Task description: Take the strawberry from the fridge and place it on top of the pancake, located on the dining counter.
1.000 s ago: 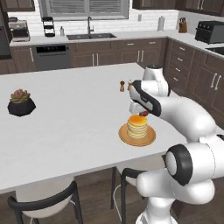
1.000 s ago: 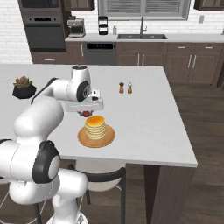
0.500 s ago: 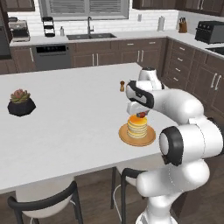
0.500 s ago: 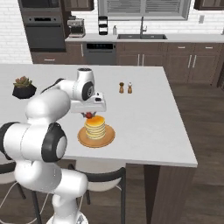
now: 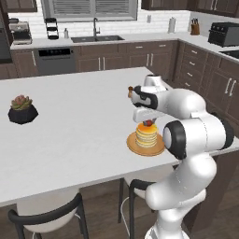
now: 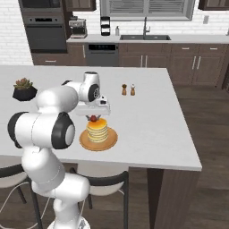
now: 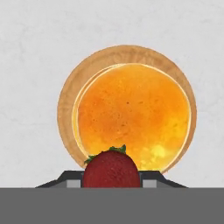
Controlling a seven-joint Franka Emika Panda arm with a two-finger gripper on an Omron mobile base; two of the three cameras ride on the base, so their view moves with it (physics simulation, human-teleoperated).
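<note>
The end effector (image 5: 148, 122) is clamped on the strawberry (image 7: 112, 169), holding it just above the pancake (image 5: 146, 136) on its orange-brown plate (image 6: 98, 142), which sits on the white surface (image 5: 74, 135). No brand, label or writing can be read anywhere. Since the earlier frames the arm has folded in closer, bringing the strawberry down closer to the top of the stack. Two small shakers (image 6: 128, 90) stand farther back, and a potted succulent (image 5: 22, 109) sits well apart.

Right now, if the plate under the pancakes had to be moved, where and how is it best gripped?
Pinch the plate on its bare rim, coming in low from the side: the pancake covers its middle, and the gripper holds the strawberry above it.
</note>
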